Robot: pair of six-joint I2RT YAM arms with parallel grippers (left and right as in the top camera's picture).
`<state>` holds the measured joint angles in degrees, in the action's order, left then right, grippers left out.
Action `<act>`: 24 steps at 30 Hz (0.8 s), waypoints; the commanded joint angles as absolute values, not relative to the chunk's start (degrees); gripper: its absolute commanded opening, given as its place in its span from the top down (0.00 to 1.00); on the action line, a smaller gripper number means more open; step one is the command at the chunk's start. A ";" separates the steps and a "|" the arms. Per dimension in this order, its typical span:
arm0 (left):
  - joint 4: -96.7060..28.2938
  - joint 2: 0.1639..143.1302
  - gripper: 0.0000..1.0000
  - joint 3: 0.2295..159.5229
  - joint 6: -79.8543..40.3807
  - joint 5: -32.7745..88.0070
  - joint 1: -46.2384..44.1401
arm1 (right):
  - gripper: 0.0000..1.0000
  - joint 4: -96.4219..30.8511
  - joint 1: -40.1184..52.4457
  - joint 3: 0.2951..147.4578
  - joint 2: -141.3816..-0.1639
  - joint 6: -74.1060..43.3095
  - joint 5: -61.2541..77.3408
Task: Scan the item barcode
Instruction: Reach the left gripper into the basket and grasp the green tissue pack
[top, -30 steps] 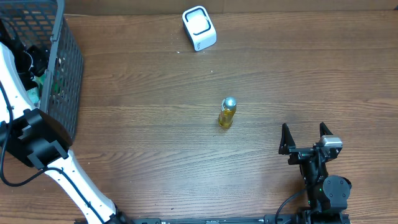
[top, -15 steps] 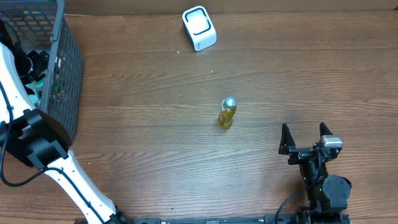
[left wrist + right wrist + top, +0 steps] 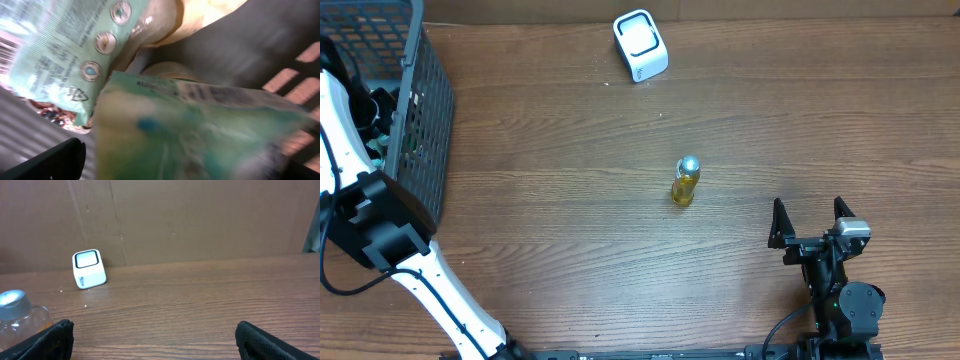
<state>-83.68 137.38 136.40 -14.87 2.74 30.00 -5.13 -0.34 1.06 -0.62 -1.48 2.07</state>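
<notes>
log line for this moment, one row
left gripper: in basket, at packets, grip unclear | right gripper: open, empty | bottle: upright, untouched | scanner: at far edge

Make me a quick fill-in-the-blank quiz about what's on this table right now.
The bottle standing mid-table has a ___ cap. The left arm reaches into the plastic ___. On the right gripper, the jaws stand ___. The scanner near the far edge is ___ in colour.
Missing words: silver, basket, open, white.

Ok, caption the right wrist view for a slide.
Open right gripper faces the white scanner; yellow bottle at near left.
</notes>
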 commanded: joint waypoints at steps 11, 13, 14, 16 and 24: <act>-81.84 138.21 0.66 134.26 -15.18 2.11 29.45 | 0.00 -4.78 -0.10 0.47 -0.19 -1.26 1.34; -82.74 138.10 0.75 136.88 -15.22 2.33 29.65 | 0.00 -4.78 -0.10 0.47 -0.19 -1.26 1.32; -83.42 137.99 0.78 138.82 -15.22 2.68 29.74 | 0.00 -4.78 -0.10 0.47 -0.19 -1.26 1.32; -85.03 137.84 0.79 143.44 -15.29 3.68 29.78 | 0.00 -4.78 -0.10 0.47 -0.19 -1.26 1.32; -93.43 135.48 0.78 172.27 -18.76 7.05 29.93 | 0.00 -4.78 -0.10 0.47 -0.19 -1.26 1.32</act>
<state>-92.18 139.37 163.22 -16.40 4.40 30.00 -5.15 -0.34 1.06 -0.62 -1.48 2.04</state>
